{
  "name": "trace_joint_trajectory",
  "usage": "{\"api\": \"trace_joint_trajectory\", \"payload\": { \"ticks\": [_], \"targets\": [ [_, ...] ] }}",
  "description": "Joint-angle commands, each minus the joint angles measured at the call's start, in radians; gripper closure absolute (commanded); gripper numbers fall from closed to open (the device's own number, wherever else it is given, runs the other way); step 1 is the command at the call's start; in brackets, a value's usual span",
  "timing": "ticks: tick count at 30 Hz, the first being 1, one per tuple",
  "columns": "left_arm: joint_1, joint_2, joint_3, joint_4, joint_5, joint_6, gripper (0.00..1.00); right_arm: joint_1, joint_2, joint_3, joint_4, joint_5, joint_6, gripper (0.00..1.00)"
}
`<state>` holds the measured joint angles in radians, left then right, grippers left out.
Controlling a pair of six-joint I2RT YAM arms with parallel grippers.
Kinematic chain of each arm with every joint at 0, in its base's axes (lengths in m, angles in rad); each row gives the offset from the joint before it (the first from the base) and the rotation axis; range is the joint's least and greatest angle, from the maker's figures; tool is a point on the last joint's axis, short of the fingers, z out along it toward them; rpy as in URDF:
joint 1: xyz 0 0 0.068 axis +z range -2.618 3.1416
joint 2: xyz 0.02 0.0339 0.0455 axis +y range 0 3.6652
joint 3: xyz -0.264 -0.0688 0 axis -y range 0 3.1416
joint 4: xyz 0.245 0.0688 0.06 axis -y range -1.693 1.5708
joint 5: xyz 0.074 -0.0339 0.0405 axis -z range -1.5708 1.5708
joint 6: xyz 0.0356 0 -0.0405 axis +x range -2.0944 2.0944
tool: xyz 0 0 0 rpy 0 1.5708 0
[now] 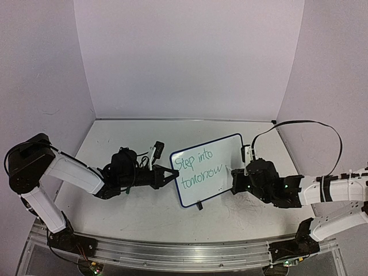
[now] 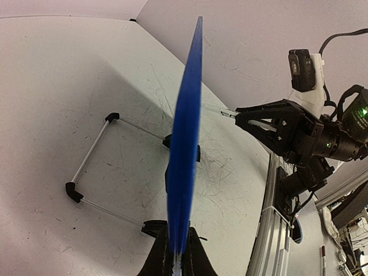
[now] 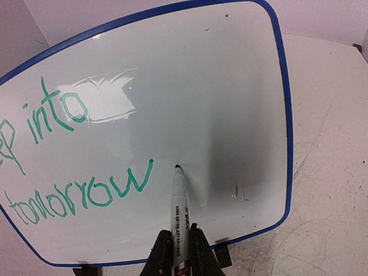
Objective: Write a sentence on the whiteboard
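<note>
Tabletop point(image 1: 132, 213) whiteboard point(image 1: 225, 150) pinched by left fingers point(image 1: 164, 171).

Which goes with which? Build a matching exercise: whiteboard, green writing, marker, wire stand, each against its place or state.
1. small white rectangular whiteboard with blue rim
2. green handwritten sentence
3. white plastic marker pen
4. thin metal wire stand with black corners

A. gripped in the right pincer, tip towards the board's face
B. on the table behind the board
C. clamped at one edge by the left pincer
D. two slanted lines on the board's left part

Pairs: 1-C, 2-D, 3-A, 4-B.
</note>
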<state>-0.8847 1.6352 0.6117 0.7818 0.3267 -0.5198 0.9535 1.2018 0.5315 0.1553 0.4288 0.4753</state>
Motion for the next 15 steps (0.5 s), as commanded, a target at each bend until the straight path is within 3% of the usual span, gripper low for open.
{"api": "trace_joint_trajectory", "payload": {
  "ticks": [1, 15],
  "targets": [
    [0.004, -0.016, -0.011, -0.05, -0.004, 0.014, 1.0, -0.004, 0.012, 0.038, 0.036, 0.01, -0.017, 1.0],
    [0.005, -0.015, -0.009, -0.05, -0.002, 0.017, 1.0, -0.006, 0.006, -0.006, -0.024, -0.034, 0.039, 1.0]
  ]
}}
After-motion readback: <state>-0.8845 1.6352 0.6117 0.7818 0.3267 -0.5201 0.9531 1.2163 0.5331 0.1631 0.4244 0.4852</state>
